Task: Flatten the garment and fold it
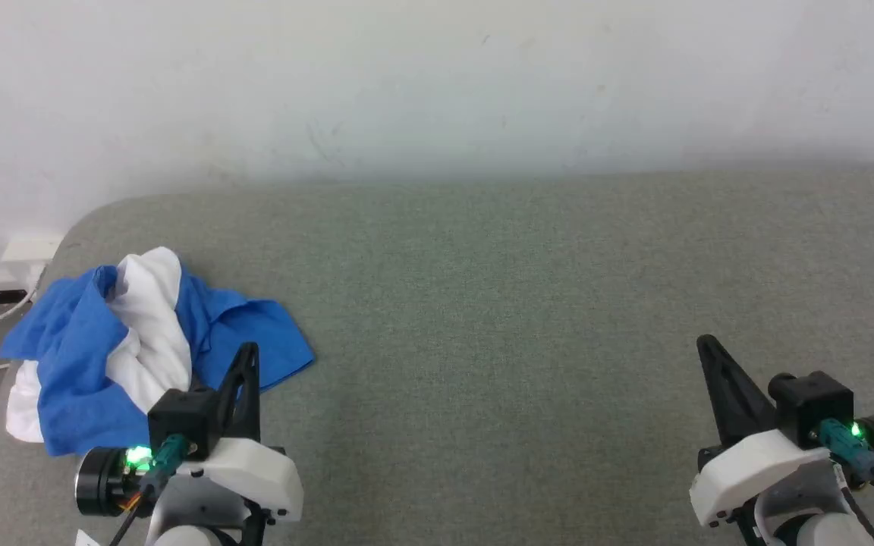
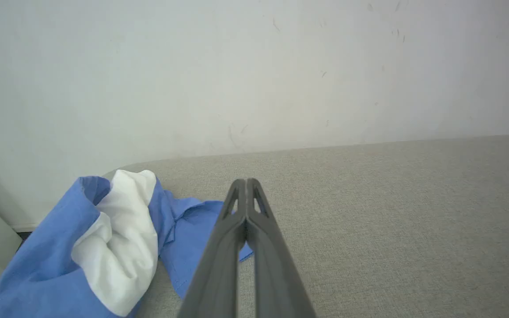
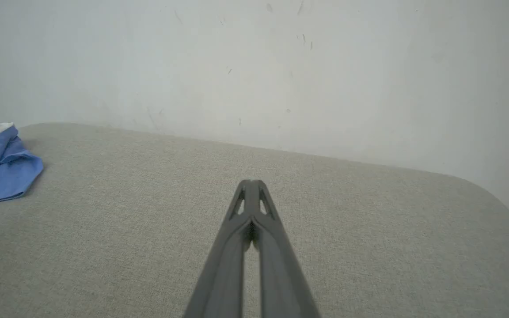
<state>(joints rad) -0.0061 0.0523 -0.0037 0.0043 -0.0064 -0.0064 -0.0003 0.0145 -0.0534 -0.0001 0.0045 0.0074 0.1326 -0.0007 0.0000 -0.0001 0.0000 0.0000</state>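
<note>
Crumpled garment (image 1: 103, 356) beside left gripper (image 1: 248, 353), far from right gripper (image 1: 704, 343); both pinched closed.

Garment (image 1: 141, 341) at left end of the surface (image 1: 520, 303), just beside left tool (image 1: 249, 353)

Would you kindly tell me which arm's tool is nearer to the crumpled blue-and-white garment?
The left. The left tool, shut, is at the right edge of the garment, tips beside the blue cloth. The right tool, also shut, is far to the garment's right, across the grey surface.
</note>
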